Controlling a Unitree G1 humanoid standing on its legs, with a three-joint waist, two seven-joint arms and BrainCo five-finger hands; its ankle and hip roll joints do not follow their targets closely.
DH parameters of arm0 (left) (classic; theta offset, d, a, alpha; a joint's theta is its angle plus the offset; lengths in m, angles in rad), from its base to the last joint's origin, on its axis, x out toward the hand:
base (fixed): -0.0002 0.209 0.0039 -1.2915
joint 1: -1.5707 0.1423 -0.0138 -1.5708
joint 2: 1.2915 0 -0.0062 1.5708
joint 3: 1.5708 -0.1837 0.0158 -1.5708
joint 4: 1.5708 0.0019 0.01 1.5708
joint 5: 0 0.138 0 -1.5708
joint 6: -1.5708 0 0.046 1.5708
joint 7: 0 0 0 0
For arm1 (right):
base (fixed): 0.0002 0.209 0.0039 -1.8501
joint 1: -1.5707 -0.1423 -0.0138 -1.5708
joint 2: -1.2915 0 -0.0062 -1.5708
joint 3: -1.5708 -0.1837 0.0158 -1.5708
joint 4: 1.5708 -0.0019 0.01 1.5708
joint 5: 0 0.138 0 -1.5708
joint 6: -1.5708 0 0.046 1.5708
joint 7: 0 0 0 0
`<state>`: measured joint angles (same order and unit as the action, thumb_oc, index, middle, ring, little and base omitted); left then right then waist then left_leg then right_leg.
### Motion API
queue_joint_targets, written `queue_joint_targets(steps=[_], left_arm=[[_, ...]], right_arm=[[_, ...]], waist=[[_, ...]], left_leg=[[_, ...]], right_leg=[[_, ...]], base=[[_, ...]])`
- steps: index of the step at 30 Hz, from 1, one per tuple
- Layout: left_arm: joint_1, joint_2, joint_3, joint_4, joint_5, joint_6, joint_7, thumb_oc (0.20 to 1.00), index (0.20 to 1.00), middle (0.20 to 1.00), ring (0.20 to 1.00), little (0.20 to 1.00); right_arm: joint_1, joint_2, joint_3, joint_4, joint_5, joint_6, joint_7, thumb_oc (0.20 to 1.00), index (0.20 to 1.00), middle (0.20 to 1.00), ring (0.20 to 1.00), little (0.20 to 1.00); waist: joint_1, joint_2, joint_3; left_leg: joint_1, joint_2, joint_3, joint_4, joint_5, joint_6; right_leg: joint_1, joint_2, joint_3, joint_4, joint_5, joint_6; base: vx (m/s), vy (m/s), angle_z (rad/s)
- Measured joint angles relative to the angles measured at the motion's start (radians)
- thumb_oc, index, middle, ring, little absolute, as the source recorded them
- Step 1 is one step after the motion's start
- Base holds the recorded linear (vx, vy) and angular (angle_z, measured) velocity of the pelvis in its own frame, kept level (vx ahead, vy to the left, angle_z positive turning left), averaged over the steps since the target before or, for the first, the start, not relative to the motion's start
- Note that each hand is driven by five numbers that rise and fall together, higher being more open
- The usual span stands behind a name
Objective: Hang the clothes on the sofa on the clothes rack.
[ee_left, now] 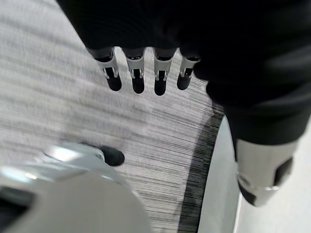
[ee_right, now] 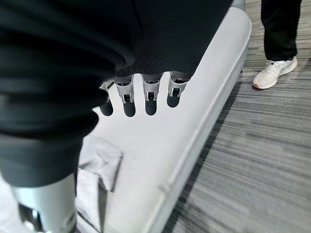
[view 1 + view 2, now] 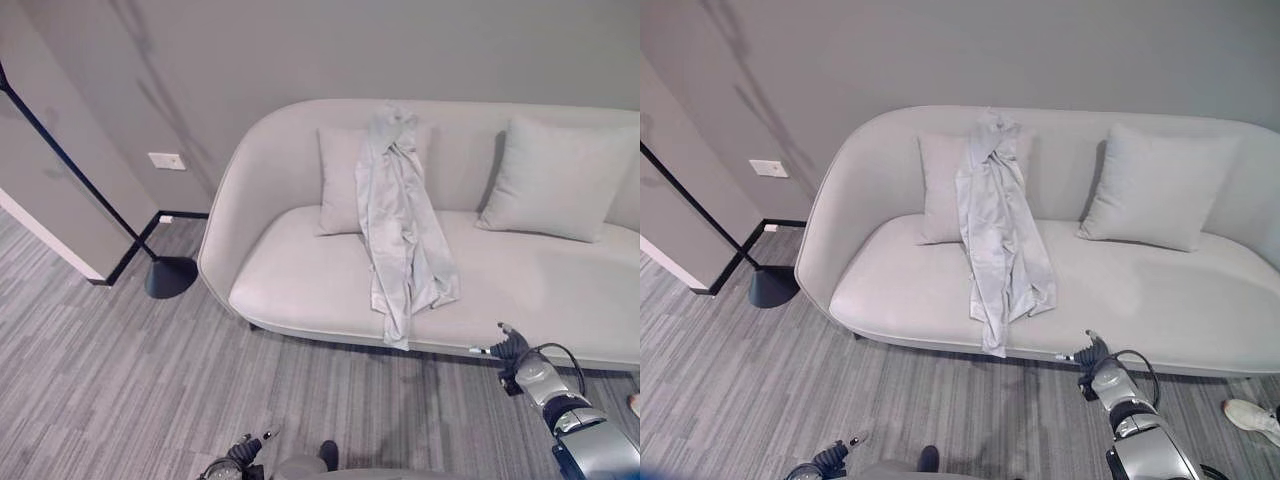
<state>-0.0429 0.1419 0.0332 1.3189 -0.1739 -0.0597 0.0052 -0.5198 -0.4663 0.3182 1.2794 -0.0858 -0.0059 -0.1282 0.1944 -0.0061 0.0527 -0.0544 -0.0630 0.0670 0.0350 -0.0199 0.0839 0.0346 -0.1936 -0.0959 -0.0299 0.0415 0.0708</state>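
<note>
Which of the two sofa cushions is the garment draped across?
The left cushion: the pale grey garment hangs down over its right edge. The right cushion sits bare, well apart from it.

The sofa (image 3: 520, 290) runs off the right edge of the head views, so its far end stays unseen. The garment (image 3: 400, 225) covers part of the left cushion (image 3: 338, 180) behind it. The floor stand (image 3: 168, 276) is cut by the left edge, its upper pole out of frame. A person (image 2: 281, 34) shows in the right wrist view as trouser legs and one pale shoe, the rest cropped off.
</note>
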Motion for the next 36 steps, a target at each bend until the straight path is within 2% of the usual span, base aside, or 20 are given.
queue_joint_targets(steps=[2,3,4,6,7,9,11,13,15,16,17,19,20,23,25,26,28,30,32,36], left_arm=[[-0.001,-0.032,-0.009,0.009,0.002,0.0,0.002,1.0,1.0,1.0,1.0,1.0],[0.001,-0.037,-0.033,0.019,0.003,-0.001,0.003,1.0,1.0,1.0,1.0,1.0],[0.016,-0.027,-0.034,0.01,0.008,-0.009,0.009,1.0,1.0,1.0,1.0,1.0],[0.031,-0.004,-0.031,0.004,0.007,-0.012,0.015,1.0,1.0,1.0,1.0,1.0],[0.033,0.009,-0.031,0.012,0.007,-0.011,0.02,1.0,1.0,1.0,1.0,1.0],[0.024,0.016,-0.035,0.022,0.008,-0.01,0.03,1.0,1.0,1.0,1.0,1.0],[0.021,0.012,-0.032,0.056,0.008,-0.01,0.034,1.0,1.0,1.0,1.0,1.0],[-0.015,0.001,-0.035,0.092,0.008,-0.009,0.036,1.0,1.0,1.0,1.0,1.0],[-0.005,0.0,-0.036,0.072,0.008,-0.012,0.038,1.0,1.0,1.0,1.0,1.0],[-0.009,-0.005,-0.034,0.073,0.008,-0.013,0.044,1.0,1.0,1.0,1.0,1.0],[-0.011,-0.001,-0.032,0.075,0.007,-0.012,0.049,1.0,1.0,1.0,1.0,1.0],[-0.005,0.011,-0.034,0.045,0.007,-0.02,0.05,1.0,1.0,1.0,1.0,1.0],[0.006,0.026,-0.035,0.032,0.007,-0.019,0.051,1.0,1.0,1.0,1.0,1.0],[0.038,-0.003,0.014,0.043,0.008,-0.026,0.051,1.0,1.0,1.0,1.0,1.0],[0.026,-0.021,0.003,-0.093,0.01,-0.014,0.054,1.0,1.0,1.0,1.0,1.0],[-0.045,-0.006,-0.017,-0.142,0.023,-0.032,0.052,1.0,1.0,1.0,1.0,1.0],[-0.077,-0.029,-0.045,-0.188,0.038,-0.024,0.054,1.0,1.0,1.0,1.0,1.0],[-0.112,-0.054,-0.065,-0.185,0.04,-0.03,0.048,1.0,1.0,1.0,1.0,1.0],[-0.104,-0.056,-0.073,-0.237,0.048,-0.034,0.047,1.0,1.0,1.0,1.0,1.0],[-0.118,-0.037,-0.07,-0.278,0.047,-0.038,0.049,1.0,1.0,1.0,1.0,1.0]], right_arm=[[-0.065,-0.019,0.031,-0.039,0.002,-0.001,-0.004,1.0,1.0,1.0,1.0,1.0],[-0.061,-0.03,0.037,-0.083,0.001,-0.003,-0.011,1.0,1.0,1.0,1.0,1.0],[-0.042,-0.034,0.047,-0.185,-0.006,-0.001,-0.02,1.0,1.0,1.0,1.0,1.0],[-0.025,-0.053,0.059,-0.284,-0.03,0.0,-0.022,1.0,1.0,1.0,1.0,1.0],[-0.029,-0.067,0.055,-0.319,-0.04,-0.007,-0.032,1.0,1.0,1.0,1.0,1.0],[-0.014,-0.091,0.052,-0.298,-0.055,0.002,-0.041,1.0,1.0,1.0,1.0,1.0],[-0.017,-0.115,0.017,-0.291,-0.07,0.0,-0.059,1.0,1.0,1.0,1.0,1.0],[-0.005,-0.145,0.025,-0.255,-0.071,0.003,-0.067,1.0,1.0,1.0,1.0,1.0],[-0.001,-0.134,0.025,-0.24,-0.07,0.018,-0.064,1.0,1.0,1.0,1.0,1.0],[0.008,-0.13,0.021,-0.215,-0.069,0.009,-0.069,1.0,1.0,1.0,1.0,1.0],[0.023,-0.126,0.026,-0.178,-0.068,0.008,-0.065,1.0,1.0,1.0,1.0,1.0],[0.025,-0.103,0.019,-0.106,-0.063,0.015,-0.06,1.0,1.0,1.0,1.0,1.0],[0.023,-0.09,0.015,-0.117,-0.058,0.016,-0.056,1.0,1.0,1.0,1.0,1.0],[-0.008,-0.043,-0.019,-0.008,-0.024,-0.022,-0.071,1.0,1.0,1.0,1.0,1.0],[0.023,-0.022,-0.043,0.014,0.028,-0.008,-0.084,1.0,1.0,1.0,1.0,1.0],[-0.034,-0.013,-0.056,0.075,0.068,-0.005,-0.08,1.0,1.0,1.0,1.0,1.0],[-0.084,0.012,-0.065,0.089,0.126,-0.014,-0.08,1.0,1.0,1.0,1.0,1.0],[-0.116,0.023,-0.069,0.086,0.15,-0.023,-0.068,1.0,1.0,1.0,1.0,1.0],[-0.124,0.031,-0.076,0.093,0.176,-0.034,-0.066,1.0,1.0,1.0,1.0,1.0],[-0.148,0.035,-0.057,0.111,0.187,-0.03,-0.065,1.0,1.0,1.0,1.0,1.0]], waist=[[-0.006,0.078,0.019],[-0.028,0.114,0.016],[-0.053,0.136,0.027],[-0.068,0.133,0.023],[-0.079,0.105,0.028],[-0.088,0.097,0.035],[-0.111,0.097,0.051],[-0.141,0.125,0.082],[-0.159,0.127,0.097],[-0.153,0.112,0.101],[-0.163,0.104,0.095],[-0.141,0.081,0.092],[-0.132,0.044,0.089],[-0.095,0.011,0.101],[-0.088,0.021,0.142],[-0.088,0.039,0.228],[-0.092,0.079,0.294],[-0.115,0.121,0.334],[-0.126,0.124,0.358],[-0.126,0.116,0.415]], left_leg=[[0.031,0.038,0.006,0.002,-0.014,0.012],[0.065,0.05,-0.008,-0.013,-0.015,0.019],[0.141,0.052,-0.014,-0.051,-0.015,0.014],[0.163,0.029,-0.028,-0.071,-0.017,0.009],[0.159,0.018,-0.023,-0.072,0.006,0.026],[0.176,0.007,-0.069,-0.081,-0.009,0.012],[0.178,0.0,-0.105,-0.086,-0.005,0.029],[0.174,0.003,-0.195,-0.05,-0.052,0.037],[0.211,-0.001,-0.202,-0.072,-0.039,0.05],[0.214,-0.009,-0.254,-0.057,-0.059,0.016],[0.209,-0.004,-0.297,-0.053,-0.071,0.014],[0.229,0.014,-0.298,-0.076,-0.08,0.0],[0.23,-0.005,-0.281,-0.076,-0.088,-0.013],[0.152,0.011,-0.279,0.047,-0.161,-0.075],[0.034,0.111,-0.176,0.112,-0.188,-0.09],[-0.025,0.194,-0.16,0.091,-0.179,-0.103],[-0.031,0.264,-0.133,0.051,-0.165,-0.128],[-0.023,0.277,-0.143,0.013,-0.134,-0.167],[-0.019,0.273,-0.136,0.0,-0.068,-0.222],[-0.07,0.232,-0.14,0.003,-0.041,-0.221]], right_leg=[[-0.085,0.02,-0.008,0.224,0.006,0.001],[-0.102,0.025,-0.011,0.311,0.031,-0.023],[-0.187,0.019,0.02,0.508,0.032,-0.014],[-0.215,0.018,0.045,0.407,-0.014,0.003],[-0.214,0.013,0.059,0.308,-0.021,0.002],[-0.23,0.036,0.063,0.223,-0.016,0.001],[-0.217,0.067,0.087,-0.068,0.031,0.004],[-0.269,0.081,0.163,-0.067,0.073,0.015],[-0.308,0.07,0.16,-0.039,0.096,-0.01],[-0.324,0.064,0.151,0.012,0.1,-0.008],[-0.309,0.058,0.135,0.025,0.115,-0.013],[-0.325,0.102,0.141,0.109,0.131,-0.027],[-0.311,0.107,0.142,0.093,0.221,-0.082],[-0.263,0.105,0.133,-0.01,0.174,-0.057],[-0.293,0.121,0.12,-0.003,0.161,-0.068],[-0.306,0.134,0.092,0.008,0.16,-0.069],[-0.313,0.156,0.08,0.027,0.138,-0.064],[-0.304,0.164,0.083,0.028,0.118,-0.047],[-0.302,0.156,0.089,0.035,0.12,-0.034],[-0.363,0.11,0.094,0.07,0.119,-0.015]], base=[[0.24,0.162,-0.31],[0.45,0.09,0.13],[0.24,-0.026,0.22],[0.17,-0.019,0.09],[0.19,-0.036,0.39],[0.21,-0.054,0.44],[0.3,-0.139,0.63],[0.24,-0.177,1.09],[0.25,-0.318,0.77],[0.09,-0.167,0.82],[0.12,-0.162,1.09],[0.08,-0.093,0.74],[0.17,-0.229,-0.02],[0.02,-0.144,0.05],[-0.05,-0.04,1.01],[-0.01,0.009,0.62],[-0.01,0.005,0.19],[0.01,0.009,-0.06],[0.0,0.022,-0.09],[-0.03,0.049,0.17]])
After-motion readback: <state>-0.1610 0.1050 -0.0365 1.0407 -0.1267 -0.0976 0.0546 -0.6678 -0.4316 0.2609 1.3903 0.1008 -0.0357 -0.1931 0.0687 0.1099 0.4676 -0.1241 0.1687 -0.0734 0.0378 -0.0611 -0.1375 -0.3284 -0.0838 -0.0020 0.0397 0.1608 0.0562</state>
